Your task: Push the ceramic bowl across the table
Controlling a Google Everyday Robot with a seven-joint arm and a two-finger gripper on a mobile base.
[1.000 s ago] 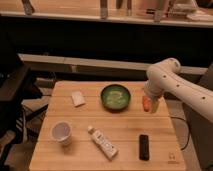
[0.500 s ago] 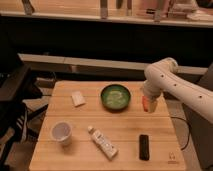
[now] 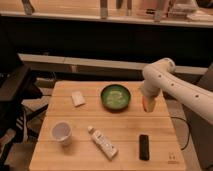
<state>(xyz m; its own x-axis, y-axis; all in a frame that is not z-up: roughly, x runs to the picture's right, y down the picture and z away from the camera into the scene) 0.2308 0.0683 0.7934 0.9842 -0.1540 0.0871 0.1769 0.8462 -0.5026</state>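
Observation:
The ceramic bowl [image 3: 116,97], dark green with a pale mottled inside, sits on the light wooden table [image 3: 125,127] near its far edge, right of centre. My gripper [image 3: 147,104] hangs from the white arm [image 3: 170,82] just to the right of the bowl, pointing down close to the tabletop, a small gap from the bowl's rim.
A white paper cup [image 3: 62,132] stands at the front left. A white tube [image 3: 102,142] lies at the front centre. A black bar-shaped object [image 3: 144,146] lies at the front right. A small white packet [image 3: 78,98] lies at the far left. A dark chair [image 3: 12,95] stands left of the table.

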